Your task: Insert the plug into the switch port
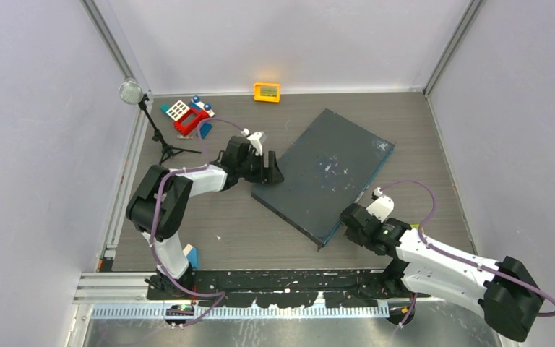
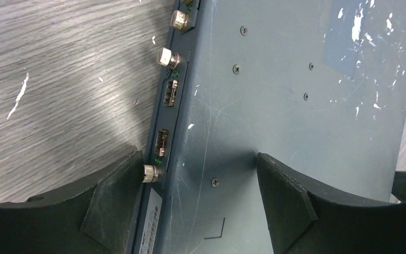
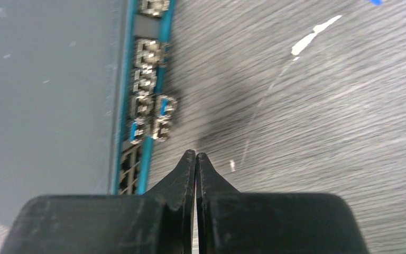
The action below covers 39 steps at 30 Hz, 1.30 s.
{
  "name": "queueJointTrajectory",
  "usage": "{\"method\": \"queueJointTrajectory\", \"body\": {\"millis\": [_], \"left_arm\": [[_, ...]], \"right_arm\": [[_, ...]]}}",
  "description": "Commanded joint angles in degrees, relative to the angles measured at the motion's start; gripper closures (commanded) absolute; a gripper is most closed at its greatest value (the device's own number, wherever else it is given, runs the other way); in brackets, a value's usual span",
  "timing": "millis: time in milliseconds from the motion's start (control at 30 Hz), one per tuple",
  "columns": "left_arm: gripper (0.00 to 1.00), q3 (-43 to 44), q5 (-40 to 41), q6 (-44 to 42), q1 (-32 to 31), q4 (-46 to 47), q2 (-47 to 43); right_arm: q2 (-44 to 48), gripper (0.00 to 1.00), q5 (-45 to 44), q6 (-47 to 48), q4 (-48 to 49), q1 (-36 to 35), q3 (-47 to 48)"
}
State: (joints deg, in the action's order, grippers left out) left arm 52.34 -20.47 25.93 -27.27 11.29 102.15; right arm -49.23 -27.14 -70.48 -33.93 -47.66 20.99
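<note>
A large flat dark-grey rectangular box (image 1: 325, 173) with white scuffs lies turned at an angle in the middle of the grey wood-grain table (image 1: 231, 231). Its thin teal-blue front face (image 3: 147, 153) runs along the box's lower right edge in the top view, and the switch port (image 3: 144, 79) sits in the row of small sockets along it. In the right wrist view a small grey-and-blue piece (image 3: 162, 117) juts from that row toward the table, too blurred to identify. The right jaws are closed, tips pressed together with nothing between them, low over the table just beside the front face, near the box's bottom corner. The left jaws are spread wide at the box's opposite long edge, one black finger (image 2: 113, 203) on the table side by a silver screw (image 2: 149, 173), the other over the box top. A small orange-yellow box (image 1: 267, 92) stands at the far wall.
</note>
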Motion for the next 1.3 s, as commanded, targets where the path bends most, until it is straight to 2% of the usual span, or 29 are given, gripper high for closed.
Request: {"method": "queueJointTrajectory", "body": {"millis": [0,167,300,600,833,1000,1133,1267], "left_arm": [[0.18,3.6,1.9,-2.7,0.1,-7.6,-0.2],[0.17,4.5,2.9,-2.5,1.1,-5.0,0.8],[0.17,3.0,0.6,-1.5,1.3,-0.5,1.7],[0.2,3.9,-7.8,1.0,1.3,5.0,6.7],[0.21,4.3,-10.0,1.3,1.0,5.3,7.9],[0.21,4.8,-10.7,1.1,0.2,5.3,9.0],[0.25,4.7,-10.9,0.4,-0.9,4.2,9.9],[0.35,3.0,-10.8,-0.2,-2.4,2.6,9.9]], "right_arm": [[-2.5,0.95,2.3,4.3,-1.7,4.9,2.2],[-8.3,0.9,8.4,7.1,0.8,15.5,3.6],[-8.6,0.9,8.3,7.7,3.9,18.3,3.1],[-3.2,0.99,11.5,7.4,6.8,19.9,0.3],[-6.0,0.99,16.8,7.0,13.6,21.3,-2.8],[-7.7,0.99,15.8,7.2,15.4,21.6,-3.6],[-7.8,1.0,15.5,7.2,18.0,21.7,-4.9],[-6.2,1.0,17.1,6.9,23.0,21.8,-8.2]]}}
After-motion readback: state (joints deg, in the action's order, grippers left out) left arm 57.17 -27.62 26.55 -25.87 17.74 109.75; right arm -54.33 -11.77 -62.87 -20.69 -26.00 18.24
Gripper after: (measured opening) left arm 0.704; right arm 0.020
